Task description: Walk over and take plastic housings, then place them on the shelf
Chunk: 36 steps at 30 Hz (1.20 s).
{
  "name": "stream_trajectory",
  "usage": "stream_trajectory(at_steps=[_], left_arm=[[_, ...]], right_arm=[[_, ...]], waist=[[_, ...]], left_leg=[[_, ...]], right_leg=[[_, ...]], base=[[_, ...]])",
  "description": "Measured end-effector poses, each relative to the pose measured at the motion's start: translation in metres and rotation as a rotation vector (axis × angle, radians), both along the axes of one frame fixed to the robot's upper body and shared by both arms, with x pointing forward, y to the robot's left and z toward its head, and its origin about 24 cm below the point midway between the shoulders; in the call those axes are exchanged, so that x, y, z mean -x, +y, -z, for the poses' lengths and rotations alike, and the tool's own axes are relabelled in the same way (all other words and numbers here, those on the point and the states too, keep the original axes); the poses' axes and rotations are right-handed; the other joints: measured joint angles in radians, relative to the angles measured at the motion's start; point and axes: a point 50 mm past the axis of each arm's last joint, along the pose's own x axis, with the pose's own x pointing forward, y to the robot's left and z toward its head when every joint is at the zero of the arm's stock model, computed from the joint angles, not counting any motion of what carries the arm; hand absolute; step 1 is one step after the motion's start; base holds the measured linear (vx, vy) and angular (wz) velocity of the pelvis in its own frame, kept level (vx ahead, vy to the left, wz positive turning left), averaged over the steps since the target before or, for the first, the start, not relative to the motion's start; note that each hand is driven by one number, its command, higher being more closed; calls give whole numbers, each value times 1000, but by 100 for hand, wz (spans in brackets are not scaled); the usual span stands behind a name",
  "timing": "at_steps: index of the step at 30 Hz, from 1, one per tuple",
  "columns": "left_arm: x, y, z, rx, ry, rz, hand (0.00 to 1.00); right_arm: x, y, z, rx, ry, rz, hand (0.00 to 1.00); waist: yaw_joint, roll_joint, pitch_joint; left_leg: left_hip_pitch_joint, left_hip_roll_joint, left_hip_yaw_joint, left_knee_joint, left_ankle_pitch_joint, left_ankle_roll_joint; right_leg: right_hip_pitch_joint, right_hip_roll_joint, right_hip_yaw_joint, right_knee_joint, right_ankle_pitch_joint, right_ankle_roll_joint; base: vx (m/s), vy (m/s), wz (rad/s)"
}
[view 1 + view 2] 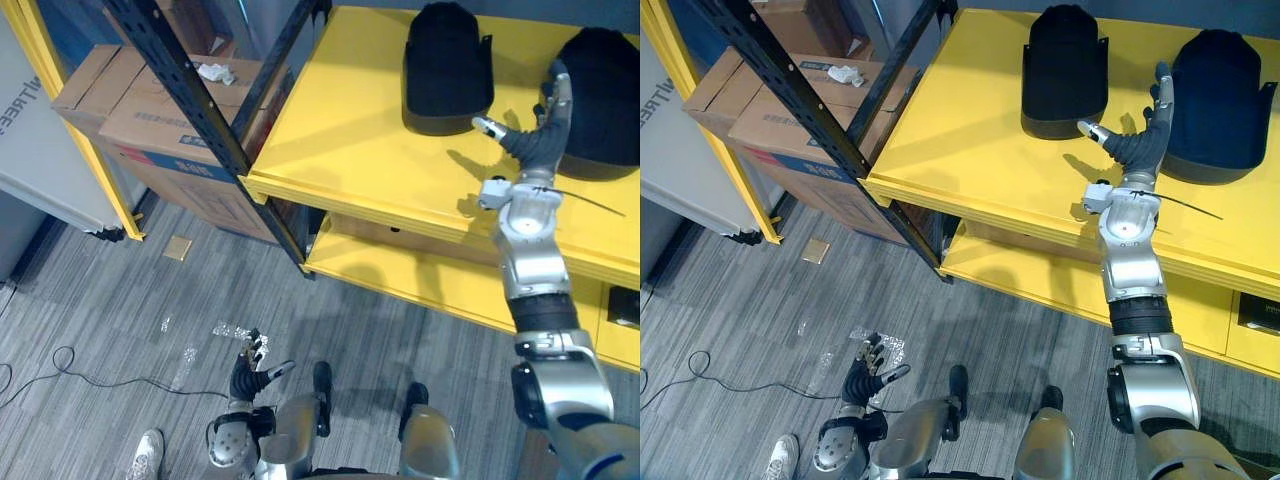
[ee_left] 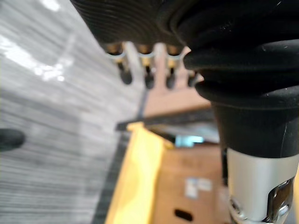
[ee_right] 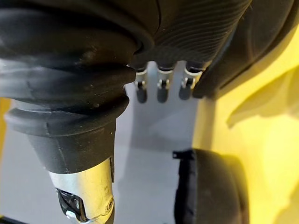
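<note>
My right robot hand, fingers straight and holding nothing, hovers above the yellow shelf between the left housing and the right housing, both black plastic with long axes running away from me, the right one just beside it.

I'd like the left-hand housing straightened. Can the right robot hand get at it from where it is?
Probably yes. The right robot hand is open above the yellow shelf, between the left housing and the right housing; only bare shelf lies between its thumb and the left one.
</note>
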Motion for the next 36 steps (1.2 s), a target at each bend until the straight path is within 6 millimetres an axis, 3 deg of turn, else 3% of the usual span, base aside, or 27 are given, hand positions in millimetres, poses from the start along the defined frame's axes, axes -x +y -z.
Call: stream_trajectory(at_steps=[10,20,36], left_arm=[[8,-6,7,76,22,-1,0],[13,-8,15,103,61,-10,0],[17,-14,20,118,90,33,0]], right_arm=[[-9,-5,-1,96,90,-29,0],[-19,2,-4,156,155,-111,0],[-22,26,1,286,206,-241,0]], waist=[[4,45,3],[7,67,3],[7,70,3]], left_leg=[[0,-10,-9,-49,36,-8],[1,-10,-11,-66,53,-18],[12,-9,-19,-99,75,-24]], right_leg=[[-46,-16,-4,62,-32,-4],[-76,-20,0,111,-57,-15],[-84,-22,-6,129,-64,-20]], base=[[0,-19,4],[3,-3,0],[0,-3,0]])
